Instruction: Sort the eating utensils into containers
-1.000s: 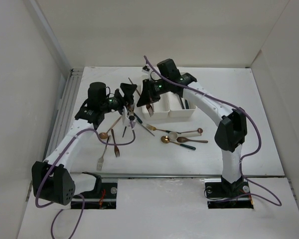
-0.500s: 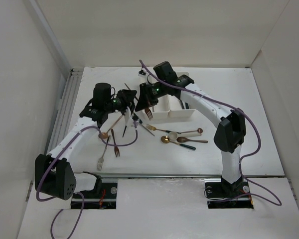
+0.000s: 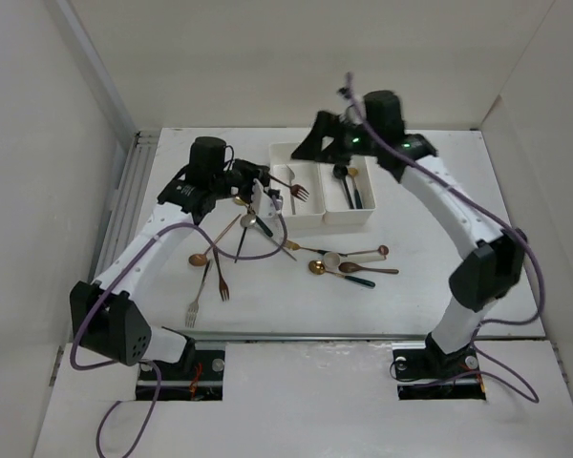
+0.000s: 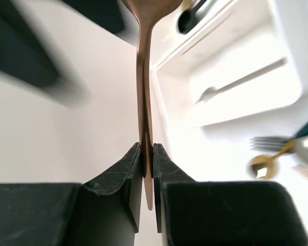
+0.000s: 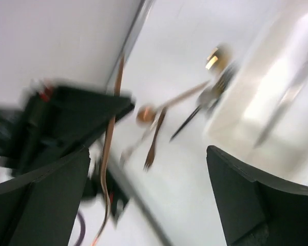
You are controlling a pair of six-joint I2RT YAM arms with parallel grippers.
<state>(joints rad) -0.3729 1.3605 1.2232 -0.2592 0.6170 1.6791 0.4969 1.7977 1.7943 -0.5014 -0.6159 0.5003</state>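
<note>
Roughly a fifth of the sorting looks done. The white bins (image 3: 304,225) already hold a few pieces. The left compartment has a silver piece in it. The right compartment has dark-handled spoons (image 3: 349,186).

Most of the set is not yet sorted. Near the bins' front wall, on the right, lie a gold spoon (image 3: 317,268) and a copper spoon (image 3: 363,268) among a few others. Off the bins' front left corner lie a copper fork (image 3: 223,286), a silver fork (image 3: 193,310) and some dark-handled pieces, several of them crossing.

One more piece is in transit. The left gripper (image 4: 148,159) is clamped tight on the flat, thin handle of a copper utensil (image 4: 145,92). It is held on edge, off the table, just beside the bins' left outer wall. The far end widens into a fork's head with tines.

The right gripper (image 5: 148,154) is above the bins' far end. Its fingers are spread wide with nothing between them.

The utensils are slim polished metal and glint in the light. The bins are matte plastic with straight deep walls. The table (image 3: 439,286) is plain, smooth white.
</note>
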